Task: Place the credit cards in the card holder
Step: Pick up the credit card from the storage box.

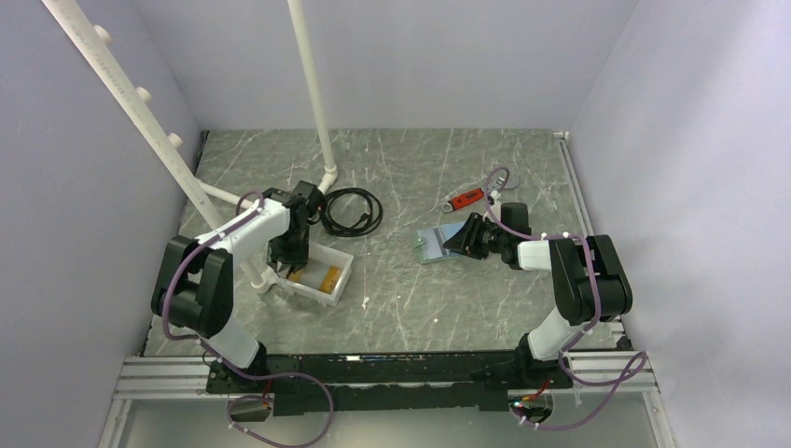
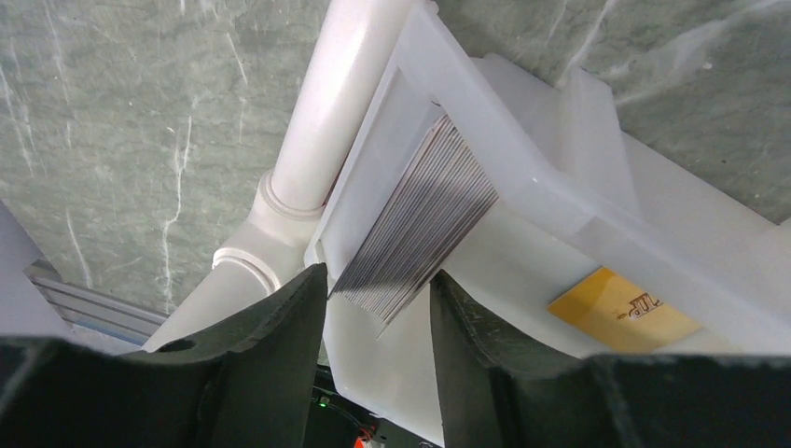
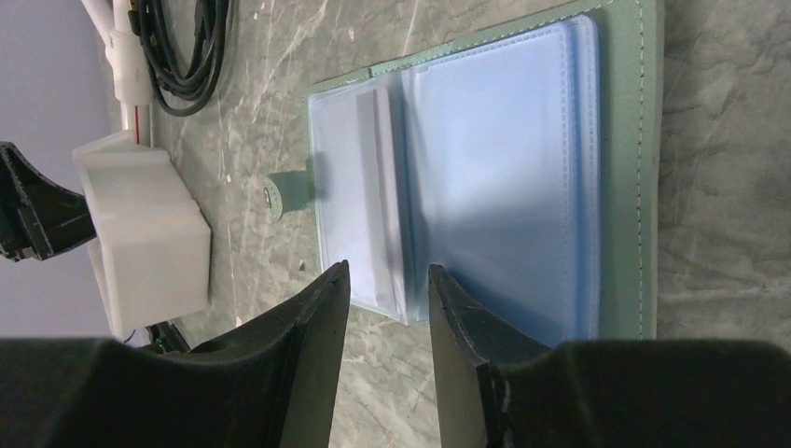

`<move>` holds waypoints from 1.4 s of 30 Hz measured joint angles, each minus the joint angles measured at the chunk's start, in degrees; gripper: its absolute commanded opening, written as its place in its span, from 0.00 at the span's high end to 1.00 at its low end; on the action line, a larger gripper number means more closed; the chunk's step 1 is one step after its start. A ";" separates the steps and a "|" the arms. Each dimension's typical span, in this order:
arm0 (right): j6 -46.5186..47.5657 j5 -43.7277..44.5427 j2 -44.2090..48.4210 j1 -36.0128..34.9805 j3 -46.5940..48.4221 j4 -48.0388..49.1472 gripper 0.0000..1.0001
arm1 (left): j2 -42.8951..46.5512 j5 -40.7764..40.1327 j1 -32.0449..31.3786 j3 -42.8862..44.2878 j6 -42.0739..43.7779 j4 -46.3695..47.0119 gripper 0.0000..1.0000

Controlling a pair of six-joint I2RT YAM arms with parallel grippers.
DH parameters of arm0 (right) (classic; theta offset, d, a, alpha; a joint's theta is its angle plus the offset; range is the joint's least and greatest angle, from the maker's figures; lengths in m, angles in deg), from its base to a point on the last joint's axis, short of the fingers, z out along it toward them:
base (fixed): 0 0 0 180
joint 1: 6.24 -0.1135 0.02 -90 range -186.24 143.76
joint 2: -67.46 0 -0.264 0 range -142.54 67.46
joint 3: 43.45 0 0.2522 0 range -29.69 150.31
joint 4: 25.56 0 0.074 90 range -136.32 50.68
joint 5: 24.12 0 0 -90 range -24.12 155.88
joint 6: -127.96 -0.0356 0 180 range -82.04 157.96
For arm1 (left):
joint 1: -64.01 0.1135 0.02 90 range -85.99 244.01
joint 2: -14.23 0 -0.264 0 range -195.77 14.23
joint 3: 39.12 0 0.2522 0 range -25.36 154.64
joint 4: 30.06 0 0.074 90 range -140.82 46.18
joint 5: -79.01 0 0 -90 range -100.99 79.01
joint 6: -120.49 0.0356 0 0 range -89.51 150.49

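Note:
A stack of credit cards (image 2: 420,219) stands on edge inside the white tray (image 2: 597,201), and one gold card (image 2: 623,310) lies flat on its floor. My left gripper (image 2: 378,285) is open, its fingers astride the lower corner of the stack without closing on it. In the top view it hangs over the tray (image 1: 334,277). The card holder (image 3: 485,168) lies open on the table, light-blue pockets up, grey-green cover round them; it also shows in the top view (image 1: 435,245). My right gripper (image 3: 388,273) is open and empty at the holder's near edge.
A red-handled wrench (image 1: 464,198) lies behind the holder. A coiled black cable (image 1: 350,210) and white pipe frame (image 1: 312,93) stand behind the tray; a pipe joint (image 2: 280,201) touches the tray's side. The white tray (image 3: 145,233) sits left of the holder.

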 measured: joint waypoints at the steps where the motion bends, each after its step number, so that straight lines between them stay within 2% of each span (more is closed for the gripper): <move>1: 0.00 0.00 0.00 -0.02 0.00 0.00 0.60 | 0.02 0.07 -0.02 0.13 0.00 -0.15 0.55; 17: 0.00 -0.02 -0.02 -0.20 -0.11 0.24 0.61 | 0.26 -0.50 -1.22 1.84 0.00 -2.45 0.67; 20: 0.00 0.00 -0.04 -0.24 -0.11 0.35 0.61 | 0.26 -0.92 -1.25 2.16 -0.17 -2.51 0.62; 27: 0.00 -0.02 -0.04 -0.35 -0.11 0.39 0.61 | 0.26 -1.66 -1.33 2.16 -0.39 -2.54 0.60; 30: 0.00 -0.02 -0.04 -0.44 -0.11 0.39 0.61 | 0.26 -2.47 -1.33 2.16 -0.57 -2.64 0.46; 31: 0.00 -0.02 -0.04 -0.46 -0.11 0.37 0.61 | 0.26 -2.95 -1.33 2.16 -0.70 -2.78 0.46; 35: 0.00 -0.04 -0.07 -0.48 -0.11 0.39 0.61 | 0.26 -4.37 -1.31 2.16 -1.07 -3.56 0.51; 40: 0.00 -0.46 -0.39 -0.52 -0.11 0.79 0.61 | 0.26 -4.50 -1.49 2.56 -1.42 -3.89 0.63; 42: 0.00 -0.55 -0.44 -0.59 -0.11 0.83 0.61 | 0.26 -4.42 -1.60 2.80 -1.49 -3.89 0.63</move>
